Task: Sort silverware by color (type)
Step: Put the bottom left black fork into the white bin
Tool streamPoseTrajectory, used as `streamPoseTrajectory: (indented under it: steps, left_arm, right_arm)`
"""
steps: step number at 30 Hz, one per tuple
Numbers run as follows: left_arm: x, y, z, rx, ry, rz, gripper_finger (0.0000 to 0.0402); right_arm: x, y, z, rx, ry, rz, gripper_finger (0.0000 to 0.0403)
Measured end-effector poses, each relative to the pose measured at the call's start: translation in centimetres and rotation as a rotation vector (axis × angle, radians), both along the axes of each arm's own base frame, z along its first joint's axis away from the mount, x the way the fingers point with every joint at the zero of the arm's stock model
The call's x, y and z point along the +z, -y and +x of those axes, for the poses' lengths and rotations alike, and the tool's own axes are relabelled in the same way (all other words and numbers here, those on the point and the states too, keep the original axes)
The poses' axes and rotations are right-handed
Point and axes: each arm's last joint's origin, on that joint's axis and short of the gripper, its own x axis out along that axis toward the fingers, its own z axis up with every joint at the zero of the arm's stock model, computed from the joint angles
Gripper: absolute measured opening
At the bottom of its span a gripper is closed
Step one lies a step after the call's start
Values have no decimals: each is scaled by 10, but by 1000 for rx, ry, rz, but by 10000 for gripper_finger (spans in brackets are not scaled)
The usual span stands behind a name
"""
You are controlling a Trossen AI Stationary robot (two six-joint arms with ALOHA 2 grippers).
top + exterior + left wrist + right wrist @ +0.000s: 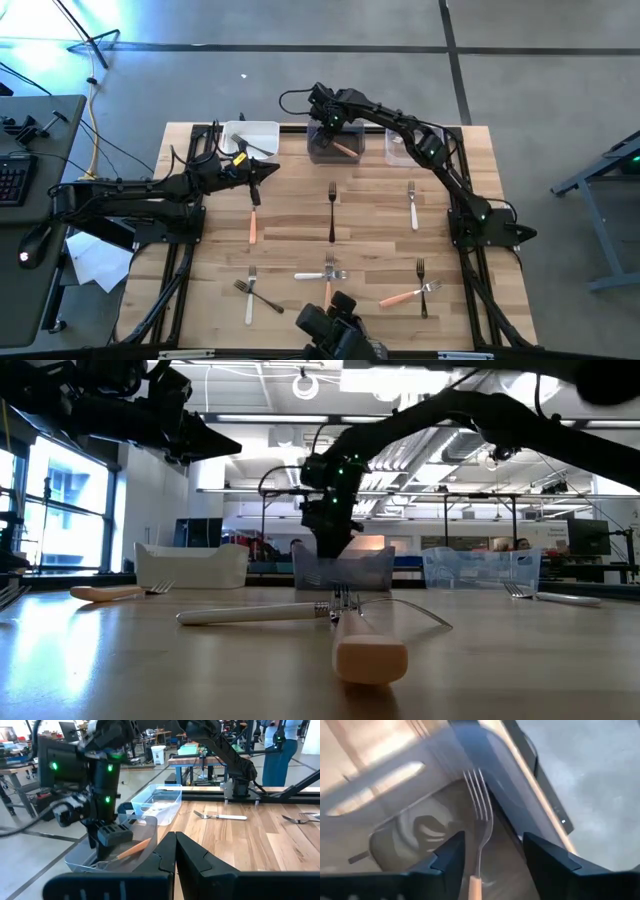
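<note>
My right gripper (325, 122) (492, 852) points down into the middle clear bin (316, 153) at the table's far edge and is open. An orange-handled fork (479, 815) (346, 149) lies slanting inside that bin, between the two open fingers and apart from them. My left gripper (262, 178) (175, 847) hovers shut and empty above the table near the white bin (262, 128). More forks lie flat on the table: an orange one (254, 226), a black one (332, 212) and a white one (412, 206), with several more in a loose group near the near edge (328, 274).
A third clear bin (398, 152) stands right of the middle one at the far edge. A black jointed thing reaches in over the near edge. In the low view a white fork (255, 615) and an orange handle end (368, 655) lie close by. A person stands beyond the table (280, 750).
</note>
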Motion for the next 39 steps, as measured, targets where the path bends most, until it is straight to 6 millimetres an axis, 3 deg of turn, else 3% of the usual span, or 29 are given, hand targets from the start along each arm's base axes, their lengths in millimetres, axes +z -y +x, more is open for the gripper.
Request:
streamPoseTrajectory:
  steps: [4, 7, 11, 15, 17, 19, 22, 26, 30, 39]
  left_arm:
    - [0, 0, 0, 0, 0, 0, 0]
    - [0, 0, 0, 0, -1, 0, 0]
    - [0, 0, 0, -1, -3, -3, 0]
    - [-1, 2, 1, -14, -7, -3, 0]
    - [-1, 4, 1, -22, -8, -3, 0]
    - [-1, 5, 2, -30, -12, -5, 0]
    - [-2, 8, 2, -44, -21, -8, 0]
    - [-3, 10, 3, -53, -26, -9, 0]
    - [-3, 10, 3, -56, -26, -9, 0]
    - [-3, 12, 4, -61, -18, -56, 0]
  right_arm:
    - [16, -10, -2, 43, -20, -20, 209]
    - [39, -19, -8, 60, -27, -27, 200]
    - [73, -30, -17, 68, -19, -107, 134]
    - [105, -39, -18, 89, 64, -196, 32]
    - [110, -42, -15, 100, 127, -235, 10]
    - [103, -42, -10, 86, 197, -242, 17]
    - [73, -47, -6, 80, 263, -238, 9]
    - [46, -71, -14, 92, 390, -282, 4]
    - [39, -103, -45, 80, 545, -306, 1]
    - [36, -193, -129, 134, 709, -281, 0]
